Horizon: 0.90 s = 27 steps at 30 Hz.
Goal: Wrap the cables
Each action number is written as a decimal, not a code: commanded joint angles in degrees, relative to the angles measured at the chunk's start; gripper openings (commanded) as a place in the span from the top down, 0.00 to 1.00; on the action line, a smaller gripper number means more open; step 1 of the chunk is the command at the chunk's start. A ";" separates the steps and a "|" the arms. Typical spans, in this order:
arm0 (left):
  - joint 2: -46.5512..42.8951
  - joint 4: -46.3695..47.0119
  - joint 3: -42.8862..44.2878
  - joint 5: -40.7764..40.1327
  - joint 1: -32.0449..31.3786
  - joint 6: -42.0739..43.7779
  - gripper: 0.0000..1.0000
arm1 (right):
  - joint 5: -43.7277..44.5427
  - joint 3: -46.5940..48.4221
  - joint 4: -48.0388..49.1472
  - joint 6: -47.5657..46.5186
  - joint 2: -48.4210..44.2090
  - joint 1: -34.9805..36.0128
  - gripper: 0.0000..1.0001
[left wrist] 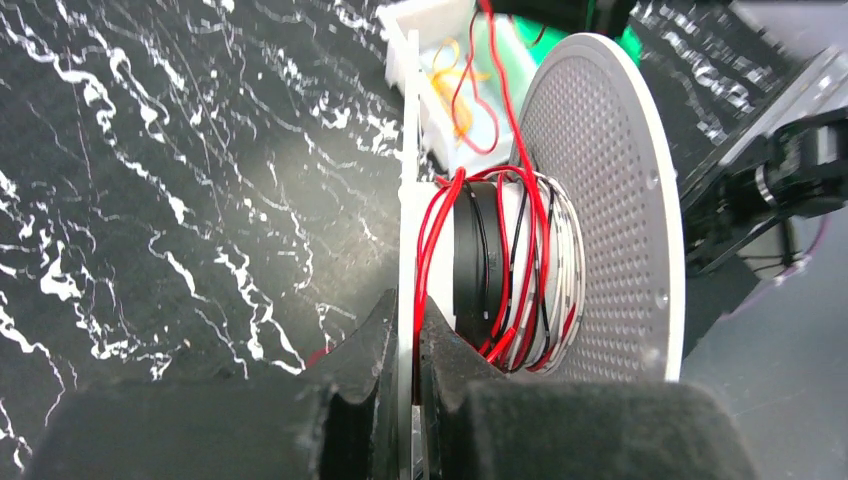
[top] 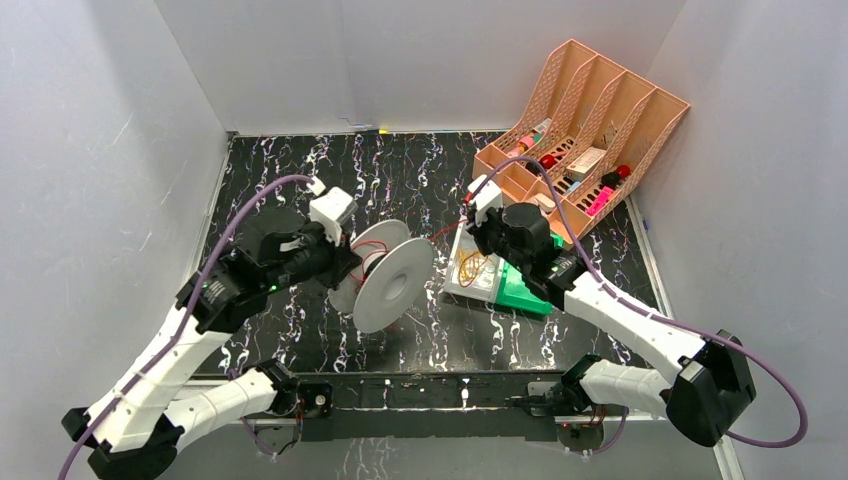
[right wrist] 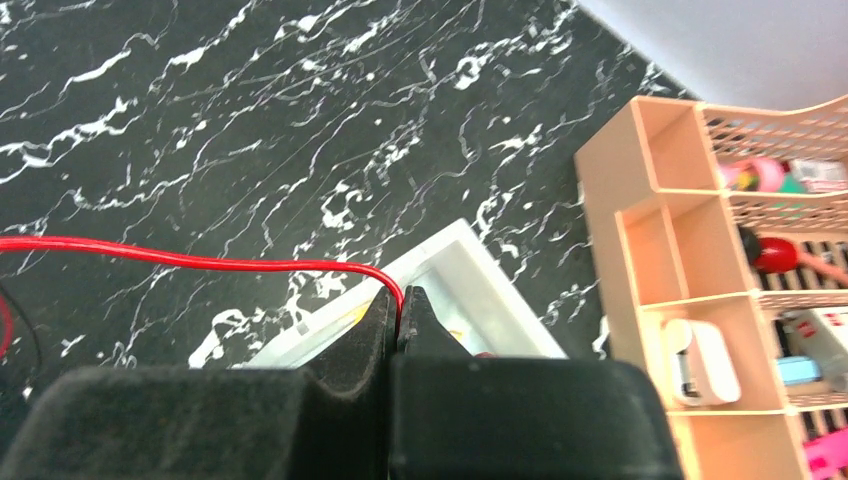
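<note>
Black white-veined marble tabletop (top: pixel 400 170) underneath. My left gripper (left wrist: pixel 410 310) pinches one flange of the white perforated plastic spool (left wrist: pixel 600 200). My right gripper (right wrist: pixel 400 300) is pressed onto the thin red cable (right wrist: pixel 200 262), which runs off to its left toward the spool. Several turns sit on the hub (left wrist: pixel 472 265); a loose length is not yet wound. Partway, I judge.

bright even light, soft shadows; left pincer (left wrist: pixel 410 330) blurs close up.

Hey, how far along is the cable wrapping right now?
Several turns of red cable already sit on the spool. The left gripper clamps the spool's flange; the right gripper pinches the cable's free run. Slack looping by the tray remains to wind.
</note>
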 commanded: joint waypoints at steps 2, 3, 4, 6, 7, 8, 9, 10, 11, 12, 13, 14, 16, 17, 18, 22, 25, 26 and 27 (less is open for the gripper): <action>-3.23 3.18 7.43 3.64 -0.25 -3.48 1.00 | -4.27 -2.53 5.56 6.02 0.39 -1.26 1.00; -3.21 3.57 8.22 3.14 -0.25 -3.88 1.00 | -5.35 -3.15 6.05 6.80 0.56 -1.27 1.00; -3.20 4.06 8.95 2.59 -0.25 -4.33 1.00 | -6.69 -3.63 6.50 7.53 0.84 -1.27 1.00; -3.51 5.56 9.94 1.34 -0.25 -5.20 1.00 | -10.59 -4.67 7.79 9.23 1.10 -1.27 1.00; -3.69 6.51 10.33 0.48 -0.25 -5.71 1.00 | -12.39 -5.34 8.55 10.04 1.15 -1.28 1.00; -3.84 7.39 10.53 -0.13 -0.25 -6.09 1.00 | -14.30 -6.09 9.53 10.82 1.08 -1.27 1.00; -3.96 8.20 10.73 -0.67 -0.23 -6.53 1.00 | -15.98 -6.78 10.83 11.56 1.00 -1.27 1.00; -4.00 9.19 10.89 -1.34 -0.24 -7.03 1.00 | -17.62 -7.83 12.14 12.29 0.88 -1.27 1.00; -4.07 10.04 11.02 -1.90 -0.25 -7.57 1.00 | -19.20 -8.86 13.73 13.17 0.62 -1.29 1.00; -4.20 11.06 11.11 -2.36 -0.20 -8.15 1.00 | -20.69 -9.63 15.33 14.08 0.45 -1.22 1.00; -4.25 12.10 11.04 -2.95 -0.18 -8.64 1.00 | -22.48 -10.61 16.88 15.07 0.33 -1.18 0.98; -4.40 13.18 10.78 -3.60 -0.25 -9.26 1.00 | -24.01 -11.50 18.71 15.98 0.41 -1.11 0.97; -4.60 15.65 10.31 -4.26 -0.25 -10.14 1.00 | -27.14 -13.01 21.83 18.25 1.10 -0.58 0.94; -4.60 16.50 10.26 -4.66 -0.19 -10.51 1.00 | -27.92 -13.63 23.57 19.00 1.46 -0.24 0.93; -4.54 17.33 10.31 -5.17 -0.25 -10.76 1.00 | -28.80 -14.24 25.08 19.86 1.75 0.18 0.92; -4.26 20.22 10.61 -5.67 -0.25 -11.32 1.00 | -31.37 -17.18 32.54 23.00 2.38 2.65 0.85; -3.14 21.06 11.64 -4.28 -0.22 -11.33 1.00 | -32.02 -18.83 36.95 25.07 2.75 4.00 0.79; -2.79 21.12 11.93 -3.75 -0.17 -11.44 1.00 | -31.69 -19.19 37.93 25.97 2.79 4.20 0.76; -2.56 21.27 12.13 -3.20 -0.24 -11.61 1.00 | -31.30 -19.50 38.74 26.73 2.74 4.31 0.74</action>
